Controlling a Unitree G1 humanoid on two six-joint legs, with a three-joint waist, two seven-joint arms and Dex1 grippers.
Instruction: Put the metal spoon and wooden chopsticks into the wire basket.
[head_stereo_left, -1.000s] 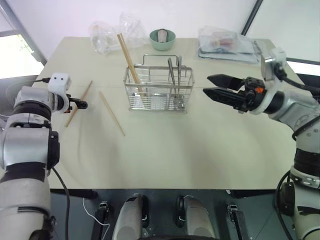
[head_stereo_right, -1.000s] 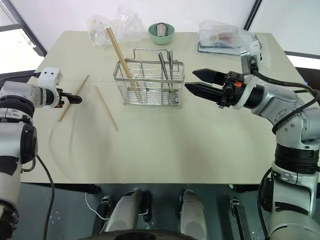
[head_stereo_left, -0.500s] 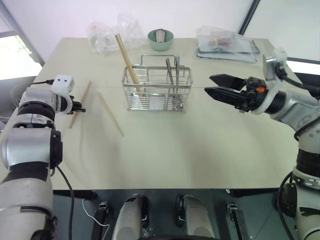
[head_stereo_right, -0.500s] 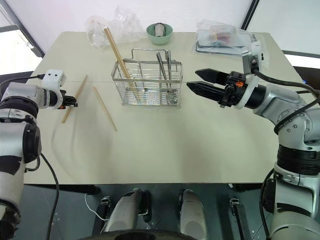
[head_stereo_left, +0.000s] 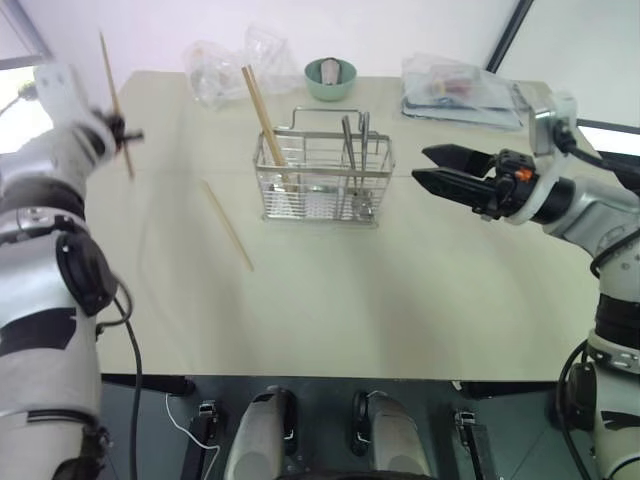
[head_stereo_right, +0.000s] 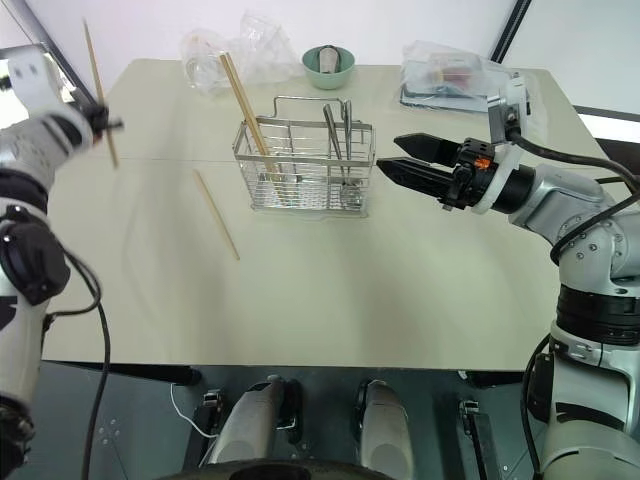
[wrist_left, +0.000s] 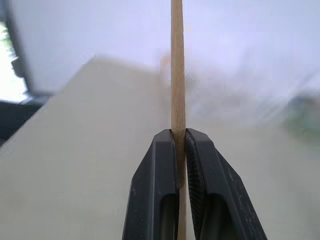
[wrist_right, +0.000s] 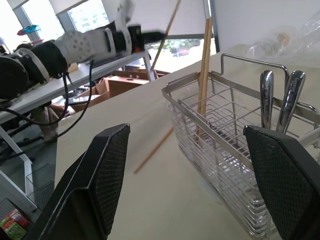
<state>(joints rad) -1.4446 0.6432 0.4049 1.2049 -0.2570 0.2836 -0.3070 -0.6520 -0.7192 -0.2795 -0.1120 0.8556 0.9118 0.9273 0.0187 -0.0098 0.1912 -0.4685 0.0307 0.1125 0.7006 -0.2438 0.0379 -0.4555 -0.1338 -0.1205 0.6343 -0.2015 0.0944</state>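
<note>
The left claw (wrist_left: 179, 150) pinches one thin, straight tan wooden chopstick (head_stereo_left: 116, 105) between its ribbed black fingers, held up above the desk's (head_stereo_left: 400, 290) matte cream top. Another chopstick (head_stereo_left: 228, 224) lies flat beside the silver wire basket (head_stereo_left: 322, 180), where two more lean with two shiny metal handles. The right claw (head_stereo_left: 424, 166) hangs open nearby.

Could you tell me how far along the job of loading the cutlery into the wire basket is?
Done: the wire basket holds two metal utensils, handles up, with two chopsticks leaning in its left end. In hand: the left gripper is shut on another chopstick, lifted off the table. Left: that one must go in, then the last chopstick lying on the table left of the basket. The right gripper hovers open.
</note>
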